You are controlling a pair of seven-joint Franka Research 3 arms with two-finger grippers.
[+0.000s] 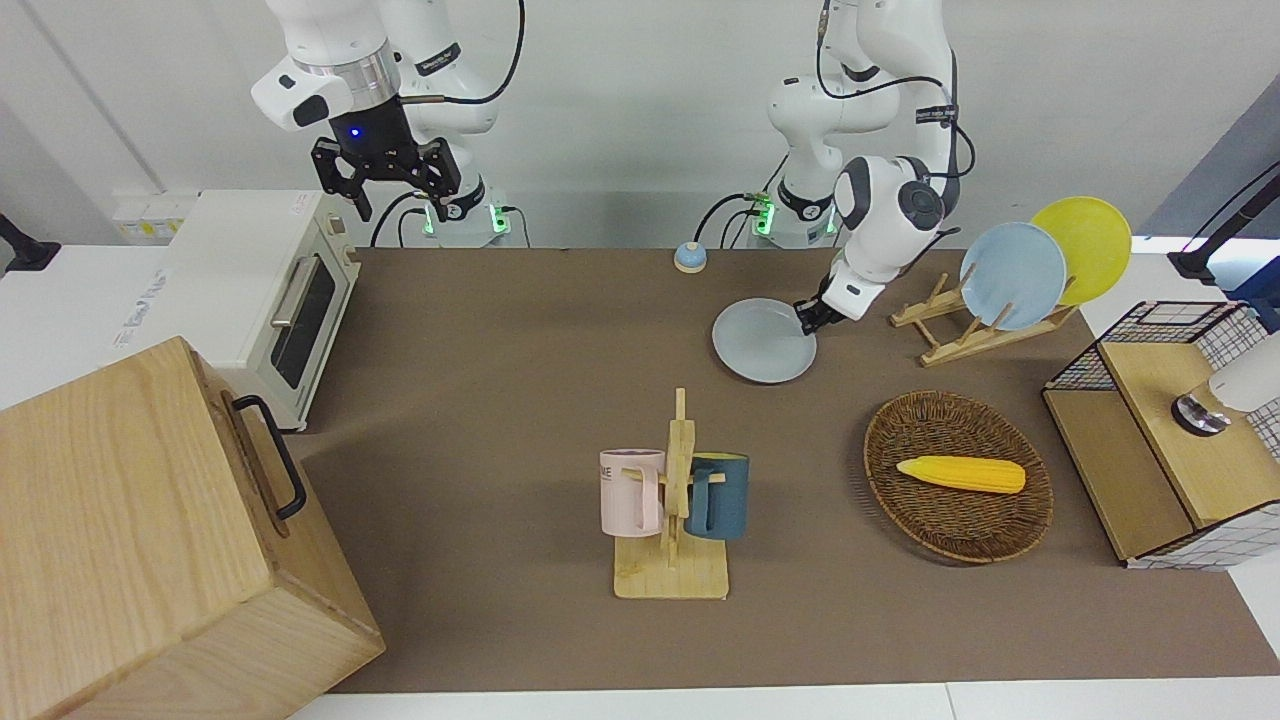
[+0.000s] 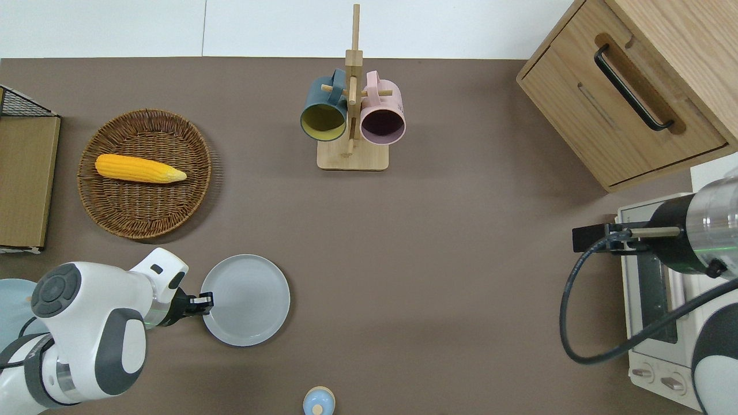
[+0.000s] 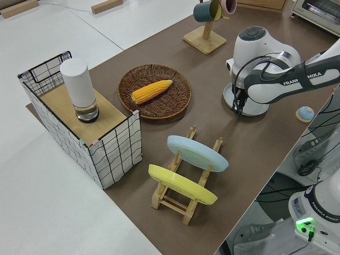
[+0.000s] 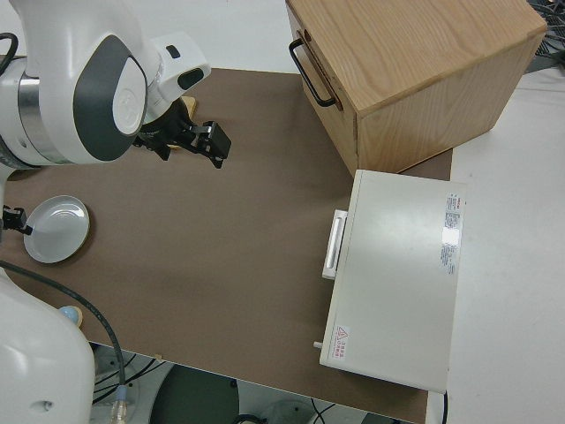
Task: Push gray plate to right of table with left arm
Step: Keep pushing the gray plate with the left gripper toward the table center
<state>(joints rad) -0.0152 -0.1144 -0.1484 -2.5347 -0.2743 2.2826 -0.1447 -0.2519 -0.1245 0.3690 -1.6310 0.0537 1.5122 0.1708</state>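
The gray plate (image 1: 762,342) lies flat on the brown table (image 1: 500,330), between the dish rack and the small bell. It also shows in the overhead view (image 2: 247,300), the left side view (image 3: 256,108) and the right side view (image 4: 56,230). My left gripper (image 1: 808,318) is low at the table, shut, its tip against the plate's rim on the side toward the left arm's end; it also shows in the overhead view (image 2: 204,300). My right gripper (image 1: 385,190) is parked, open and empty.
A wooden dish rack (image 1: 950,335) holds a sky-blue plate (image 1: 1012,275) and a yellow plate (image 1: 1082,248). A wicker basket (image 1: 958,520) holds a corn cob. A mug tree (image 1: 672,500) stands mid-table. A bell (image 1: 689,257), toaster oven (image 1: 260,290) and wooden cabinet (image 1: 150,540) are there too.
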